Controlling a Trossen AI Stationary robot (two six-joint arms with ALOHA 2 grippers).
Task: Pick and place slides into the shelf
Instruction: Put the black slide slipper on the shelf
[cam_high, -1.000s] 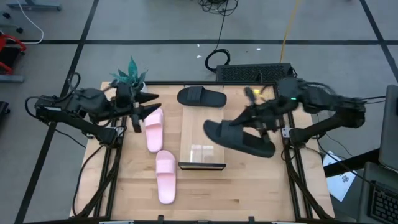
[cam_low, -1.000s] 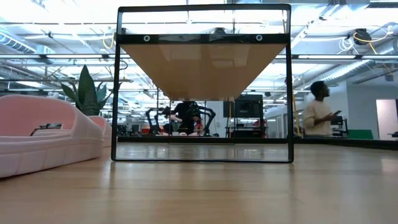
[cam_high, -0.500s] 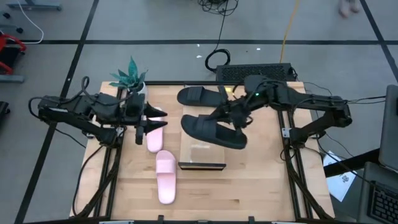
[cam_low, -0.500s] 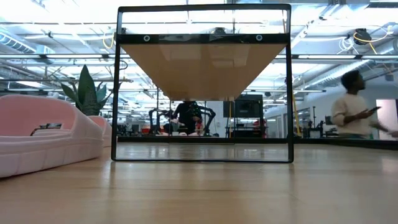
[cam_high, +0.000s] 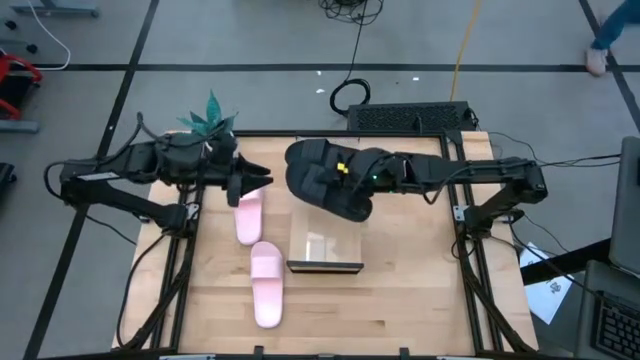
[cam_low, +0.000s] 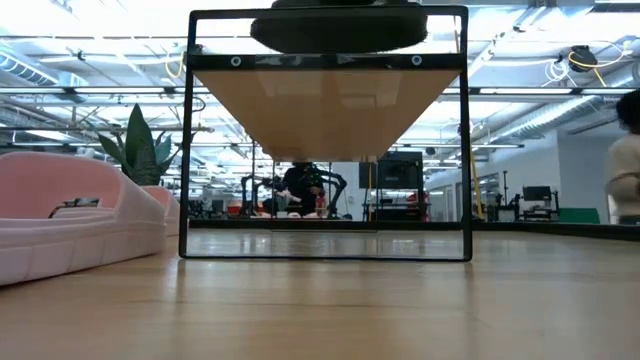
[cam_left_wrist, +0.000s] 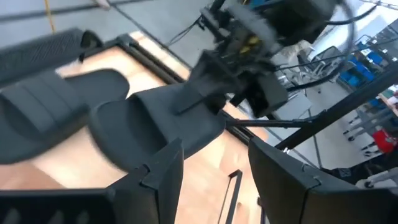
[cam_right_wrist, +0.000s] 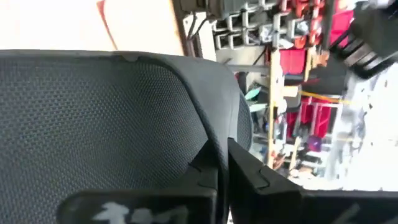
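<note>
From above, the right gripper (cam_high: 345, 180) is clamping a black slide (cam_high: 325, 190) over the shelf (cam_high: 325, 245) far edge. Low view: it is hanging above the top rail. The left gripper (cam_high: 250, 182) is gaping, empty, beside the pink slides (cam_high: 248, 215).

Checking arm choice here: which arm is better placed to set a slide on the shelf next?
Right. The right gripper is shut on a black slide carried above the shelf. The left gripper is open and empty near the pink slide.
</note>
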